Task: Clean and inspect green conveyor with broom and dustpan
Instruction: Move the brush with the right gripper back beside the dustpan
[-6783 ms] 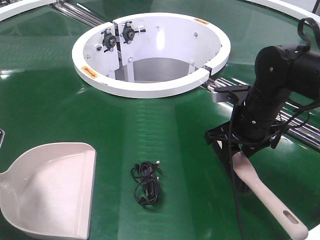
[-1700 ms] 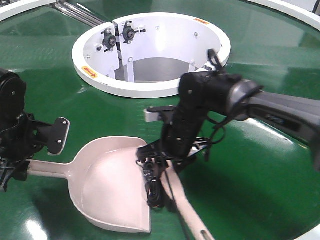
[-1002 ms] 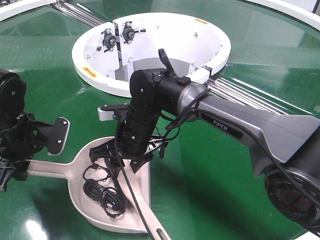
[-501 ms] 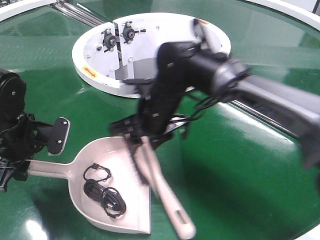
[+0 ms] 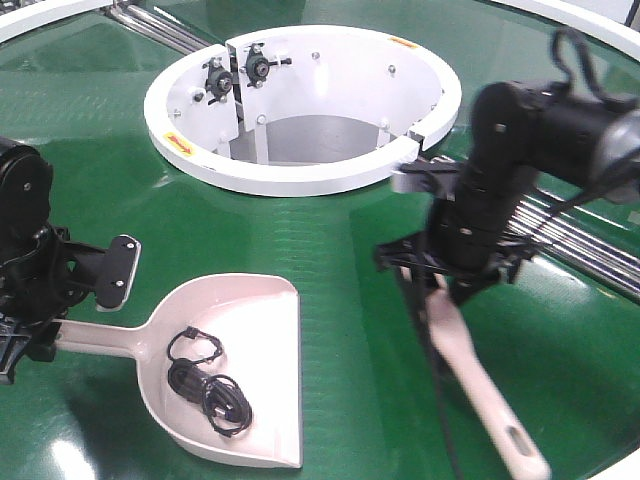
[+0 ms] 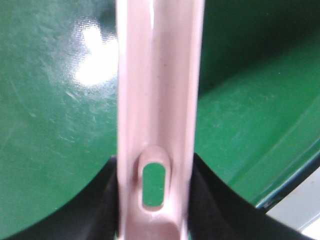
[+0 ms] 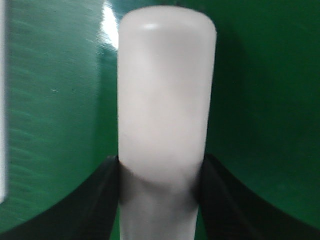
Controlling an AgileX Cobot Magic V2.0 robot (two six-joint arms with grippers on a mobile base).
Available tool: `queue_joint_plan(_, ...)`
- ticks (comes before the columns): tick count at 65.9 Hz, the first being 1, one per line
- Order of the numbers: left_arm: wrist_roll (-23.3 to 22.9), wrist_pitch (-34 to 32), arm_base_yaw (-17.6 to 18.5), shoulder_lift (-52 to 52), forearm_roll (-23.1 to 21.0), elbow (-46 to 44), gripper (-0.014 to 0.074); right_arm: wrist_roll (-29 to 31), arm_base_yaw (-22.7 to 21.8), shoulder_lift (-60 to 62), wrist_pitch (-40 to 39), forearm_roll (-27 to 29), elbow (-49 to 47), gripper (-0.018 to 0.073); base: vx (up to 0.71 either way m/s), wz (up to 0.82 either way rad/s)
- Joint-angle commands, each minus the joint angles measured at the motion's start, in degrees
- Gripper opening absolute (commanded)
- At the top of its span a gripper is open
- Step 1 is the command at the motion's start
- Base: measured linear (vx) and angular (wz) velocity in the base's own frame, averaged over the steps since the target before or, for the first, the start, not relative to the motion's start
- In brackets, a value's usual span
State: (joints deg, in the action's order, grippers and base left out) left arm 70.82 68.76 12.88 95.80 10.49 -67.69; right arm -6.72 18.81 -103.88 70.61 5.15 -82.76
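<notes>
The beige dustpan [image 5: 235, 365] lies on the green conveyor [image 5: 330, 235] at the lower left, with a black coiled cable [image 5: 207, 385] inside it. My left gripper [image 5: 35, 338] is shut on its slotted handle; in the left wrist view the dustpan handle [image 6: 157, 100] runs up between the black fingers of the left gripper [image 6: 155, 202]. Right of centre, my right gripper [image 5: 440, 280] is shut on the broom [image 5: 482, 385], whose handle slants down toward the lower right. In the right wrist view the broom [image 7: 165, 90] fills the right gripper [image 7: 160, 200]. The bristles are hidden.
A large white ring opening [image 5: 300, 172] sits behind both tools at centre back. Steel rollers [image 5: 585, 245] run along the right, behind the right arm. A flat black plate [image 5: 118, 272] on the left arm hangs just above the dustpan handle.
The right arm has swung the broom from over the dustpan's mouth away to the right. The cable is now in the dustpan. Left gripper and dustpan have moved to the right.
</notes>
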Motion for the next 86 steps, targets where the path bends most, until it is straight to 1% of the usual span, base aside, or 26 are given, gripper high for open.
queue_joint_plan(1, 1.01, 1.02, 0.56, -1.99, -0.51, -1.39, -0.0023, 2.76, -1.99, 3.27, 2.82, 0.66, 0.74, -0.0006, 0.0, 0.0)
queue_joint_plan(7, 1.01, 1.02, 0.56, -1.99, -0.51, -1.39, -0.0023, 4.33, -2.48, 3.05, 2.82, 0.22, 1.94, -0.0006, 0.0, 0.0)
queue_joint_plan(23, 1.01, 1.02, 0.56, -1.99, -0.51, -1.39, -0.0023, 4.42, -2.48, 0.12, 2.17, -2.54, 1.88, -0.0006, 0.0, 0.0)
queue_joint_plan(42, 1.01, 1.02, 0.56, -1.99, -0.51, -1.39, -0.0023, 4.47, -3.08, -3.02, 1.2, -2.1, 1.88, -0.0006, 0.0, 0.0)
queue_joint_plan(86, 1.01, 1.02, 0.56, -1.99, -0.51, -1.39, -0.0023, 4.42, -3.08, -3.03, 0.72, -1.91, 1.88, -0.0001, 0.0, 0.0)
